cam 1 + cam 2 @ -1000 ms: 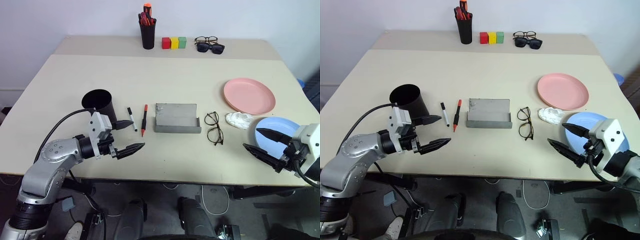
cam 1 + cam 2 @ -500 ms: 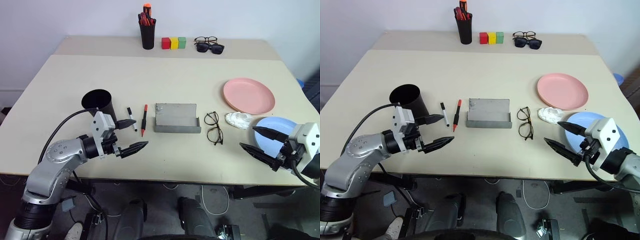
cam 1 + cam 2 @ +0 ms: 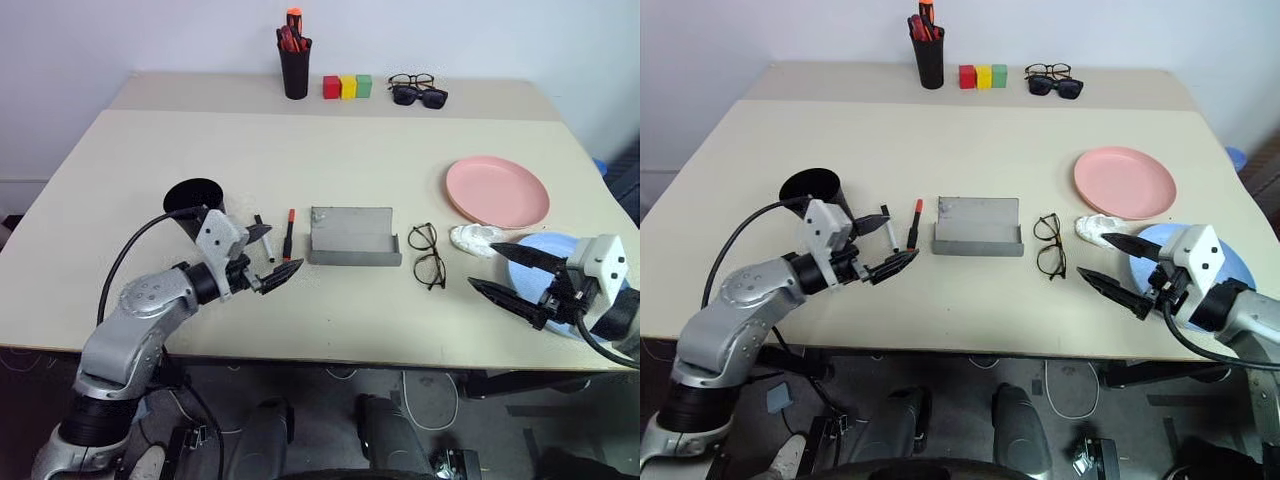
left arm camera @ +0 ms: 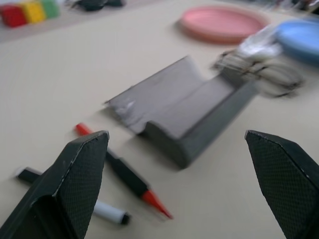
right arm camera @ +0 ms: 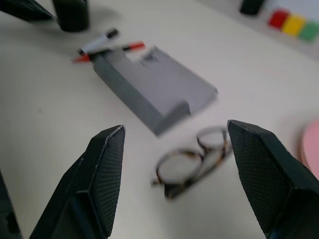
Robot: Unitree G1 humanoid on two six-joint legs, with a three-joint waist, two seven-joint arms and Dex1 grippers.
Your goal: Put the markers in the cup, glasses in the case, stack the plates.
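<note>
**Both grippers spread and empty over the near table edge**

Your left gripper (image 3: 266, 254) sits low and nearly level over the table (image 3: 150, 150), forearm bent in from the near left edge, fingers parted wide with nothing between them. It points toward the markers: the white marker (image 3: 263, 238) with its black cap, partly hidden behind the upper finger, and the dark marker (image 3: 288, 239) with its red cap just beside it. The black cup (image 3: 193, 201), a wide tapered plastic shape, stands just behind the wrist.

The left wrist view gives you what the head views do not: both markers lie just past the fingertips, untouched, and the grey case (image 4: 184, 112) has a felt-like surface with its lid standing open.

Centre: the case rests flat, and the tortoiseshell glasses (image 3: 427, 256) lie unfolded just to its right, lenses rounded and clear. The right wrist view frames these glasses between the right fingers, well apart from the tips.

Right: a crumpled white wad (image 3: 476, 238) lies between the salmon pink plate (image 3: 497, 191) and the light blue plate (image 3: 555, 256). Your right gripper (image 3: 504, 271) hovers over the near right edge in front of the blue plate, aimed left, fingers apart and holding nothing
</note>
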